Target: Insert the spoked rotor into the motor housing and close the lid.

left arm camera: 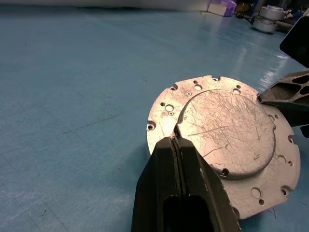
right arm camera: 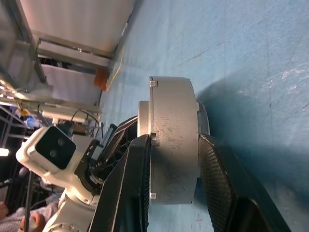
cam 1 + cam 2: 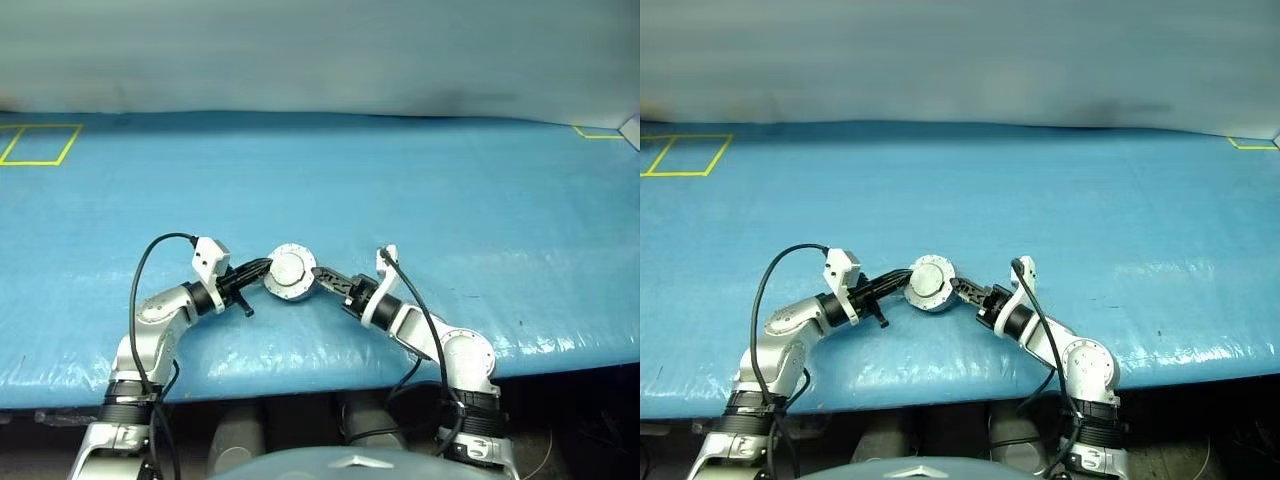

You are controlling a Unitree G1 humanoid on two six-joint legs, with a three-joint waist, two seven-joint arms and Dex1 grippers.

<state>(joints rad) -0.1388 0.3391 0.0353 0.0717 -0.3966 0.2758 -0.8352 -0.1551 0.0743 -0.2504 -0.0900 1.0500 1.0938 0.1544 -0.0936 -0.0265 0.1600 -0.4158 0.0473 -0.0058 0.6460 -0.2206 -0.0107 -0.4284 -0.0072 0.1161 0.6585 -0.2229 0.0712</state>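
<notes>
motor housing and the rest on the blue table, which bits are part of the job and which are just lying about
Part of the job:
- motor housing, lid on top
- right gripper, clamped on the housing
- left gripper, jaws shut at the lid's edge

Lying about:
- yellow tape square
- blue table cover

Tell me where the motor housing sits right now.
In the head views, the motor housing is near the blue table's front edge, clamped by the right gripper, with the shut left gripper on its other side.
</notes>
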